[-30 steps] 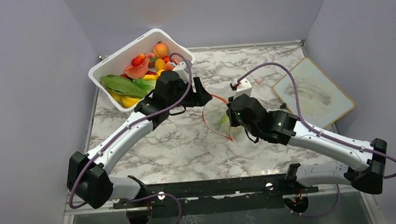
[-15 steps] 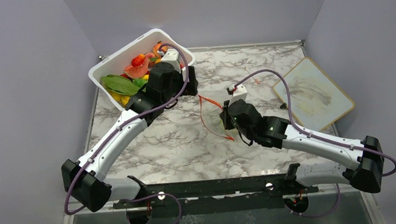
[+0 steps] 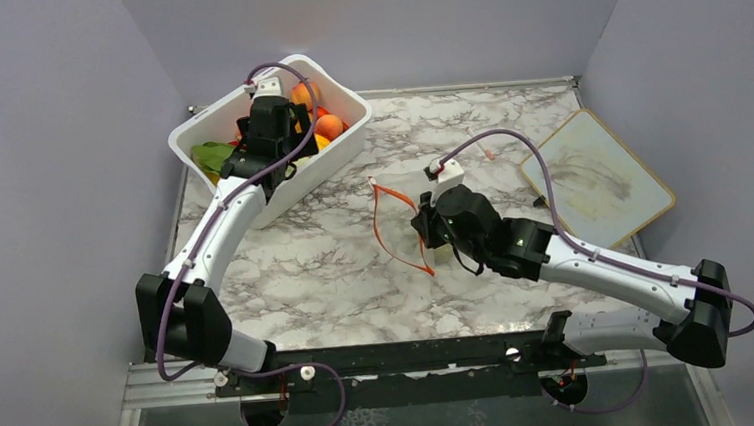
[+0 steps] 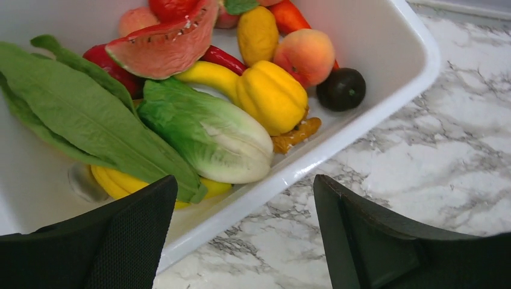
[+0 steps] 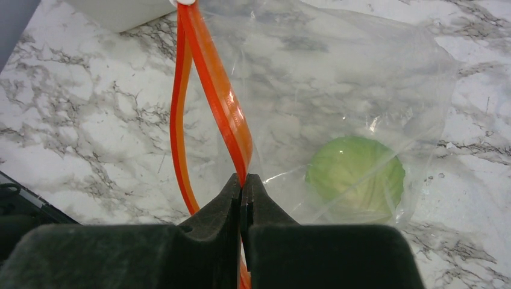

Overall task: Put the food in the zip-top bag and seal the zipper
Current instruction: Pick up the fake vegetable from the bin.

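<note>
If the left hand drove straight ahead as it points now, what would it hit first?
Probably the pale-green lettuce head just inside the white tub; depth is unclear, so the tub's near rim could come first.

bench [image 3: 337, 276]: marble-patterned, smooth, faint sheen;
tub [image 4: 391, 42]: white plastic, smooth, glossy;
bag [image 5: 337, 72]: clear thin plastic, creased, shiny;
zipper [image 5: 220, 102]: orange-red plastic strip, glossy;
food [image 4: 271, 96]: smooth, glossy, plastic-looking;
left pincer pads [image 4: 126, 241]: black, matt, finely grained;
board [image 3: 596, 173]: pale matt face, wood-coloured rim

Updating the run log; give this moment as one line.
left gripper jaws open over white tub | right gripper jaws shut on zipper | zip-top bag holds cabbage, unsealed
</note>
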### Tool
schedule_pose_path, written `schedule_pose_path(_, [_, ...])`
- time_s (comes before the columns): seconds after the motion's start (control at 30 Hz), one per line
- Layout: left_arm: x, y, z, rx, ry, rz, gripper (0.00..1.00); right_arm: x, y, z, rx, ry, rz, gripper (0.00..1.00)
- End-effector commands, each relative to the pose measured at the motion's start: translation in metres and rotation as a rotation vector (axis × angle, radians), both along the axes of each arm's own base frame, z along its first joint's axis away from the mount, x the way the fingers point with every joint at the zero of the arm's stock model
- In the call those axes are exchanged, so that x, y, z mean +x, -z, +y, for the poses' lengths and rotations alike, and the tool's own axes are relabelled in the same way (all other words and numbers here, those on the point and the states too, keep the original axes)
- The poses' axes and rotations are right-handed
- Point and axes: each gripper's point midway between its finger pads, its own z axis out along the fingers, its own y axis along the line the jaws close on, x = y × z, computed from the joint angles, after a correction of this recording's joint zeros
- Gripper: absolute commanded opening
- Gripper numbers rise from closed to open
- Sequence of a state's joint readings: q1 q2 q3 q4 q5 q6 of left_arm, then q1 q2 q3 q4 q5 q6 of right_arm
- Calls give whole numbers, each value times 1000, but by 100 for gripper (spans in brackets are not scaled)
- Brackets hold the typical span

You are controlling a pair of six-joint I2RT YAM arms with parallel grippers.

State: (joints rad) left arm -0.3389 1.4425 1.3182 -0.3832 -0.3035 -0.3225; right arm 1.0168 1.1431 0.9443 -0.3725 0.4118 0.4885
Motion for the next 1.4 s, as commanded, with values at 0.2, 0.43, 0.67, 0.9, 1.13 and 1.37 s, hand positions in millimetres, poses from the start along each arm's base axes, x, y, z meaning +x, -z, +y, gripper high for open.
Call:
schedule_pose_path(0.2, [32, 18, 68, -80, -324, 20, 69, -6, 4, 12, -26, -69, 49, 1])
schedule_pose_path(0.43, [44, 38, 107, -170, -513, 49, 71, -5, 3, 5, -19, -52, 22, 1])
schedule_pose_path(0.67, [53, 83, 115, -286, -600, 158, 80, -4, -2, 8, -54, -79, 18, 1])
schedule_pose_path(0.9, [44, 113, 129, -301, -686, 235, 76, -10, 12, 1, -62, -55, 63, 1])
schedule_pose_path(1.13, [43, 110, 144, -264, -747, 201, 71, -14, 23, 9, -72, -75, 120, 1])
schedule_pose_path(1.37, [34, 72, 163, -240, -828, 75, 71, -14, 20, 15, -60, -90, 128, 1])
